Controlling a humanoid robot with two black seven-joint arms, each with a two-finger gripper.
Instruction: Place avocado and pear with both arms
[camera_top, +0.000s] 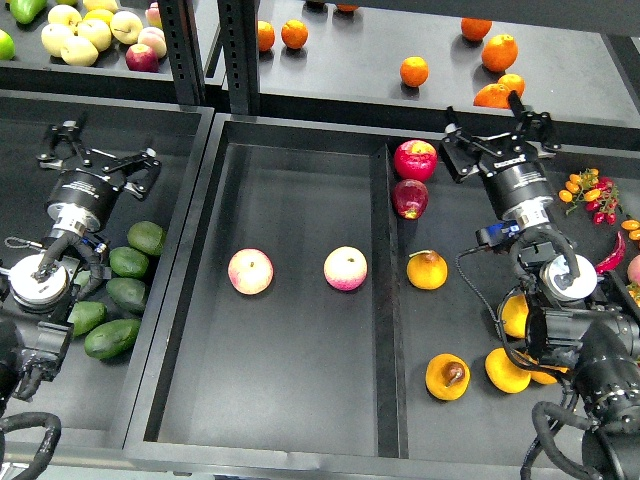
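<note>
Several green avocados lie in the left tray by my left arm. The avocado (147, 237) at the top of the group looks the darkest. The pear (447, 377), orange-yellow with a dark brown blotch, lies in the right compartment near the front. My left gripper (98, 150) is open and empty, behind the avocados. My right gripper (490, 122) is open and empty at the back of the right compartment, far from the pear and next to a red apple (415, 160).
The middle tray (300, 400) holds two pink-yellow apples (250, 271) (345, 268). A stemmed pear (427, 270), a second red apple (409, 198) and yellow fruit (507, 370) partly under my right arm lie on the right. Oranges (414, 71) sit on the back shelf, chillies (610, 250) far right.
</note>
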